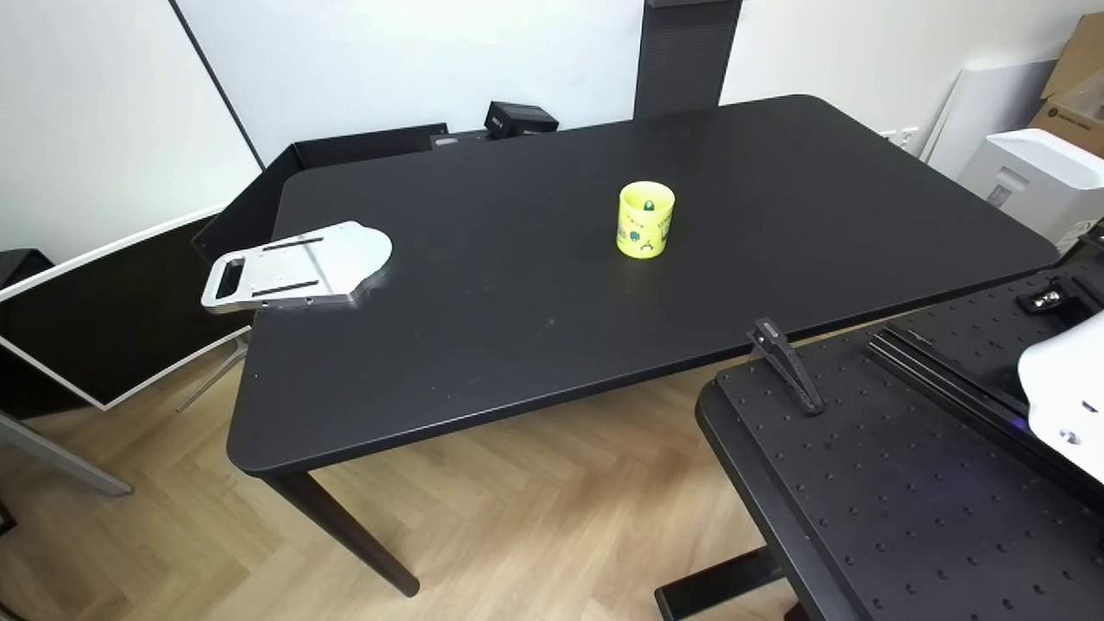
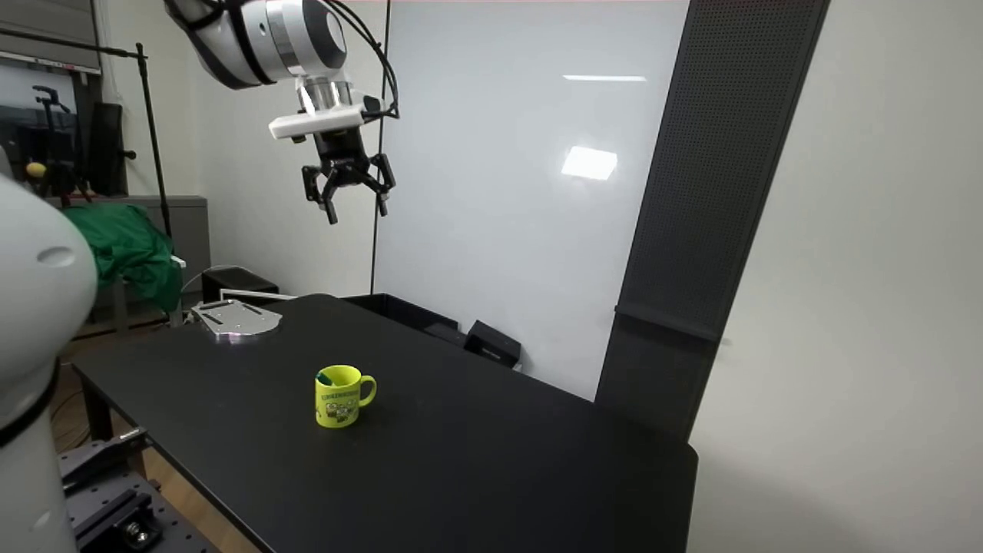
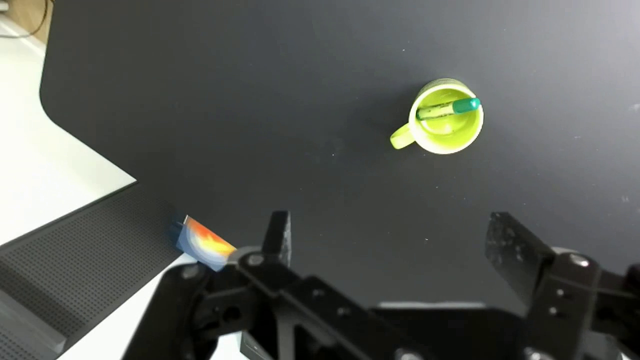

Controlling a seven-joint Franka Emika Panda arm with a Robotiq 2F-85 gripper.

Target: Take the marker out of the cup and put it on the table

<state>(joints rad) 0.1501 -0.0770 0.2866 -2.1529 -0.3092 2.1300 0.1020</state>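
Note:
The yellow cup [image 1: 642,235] stands upright on the black table [image 1: 483,319]; it also shows in an exterior view [image 2: 336,405] with its handle, and in the wrist view [image 3: 462,137]. The marker [image 3: 445,109] leans inside the cup with its teal end at the rim. Only its teal tip shows in both exterior views [image 1: 649,206] [image 2: 324,379]. My gripper [image 2: 358,217] is open and empty, high above the table and pointing down. In the wrist view its fingers [image 3: 390,217] are wide apart, with the cup beyond them, above and right of centre.
A flat white-and-grey plate [image 1: 319,259] overhangs the table's end. A black perforated surface [image 1: 906,466] with a black bracket [image 1: 789,366] adjoins the table's long side by the white robot base [image 2: 38,269]. A whiteboard [image 2: 522,153] and a black box [image 2: 491,343] stand along the far side.

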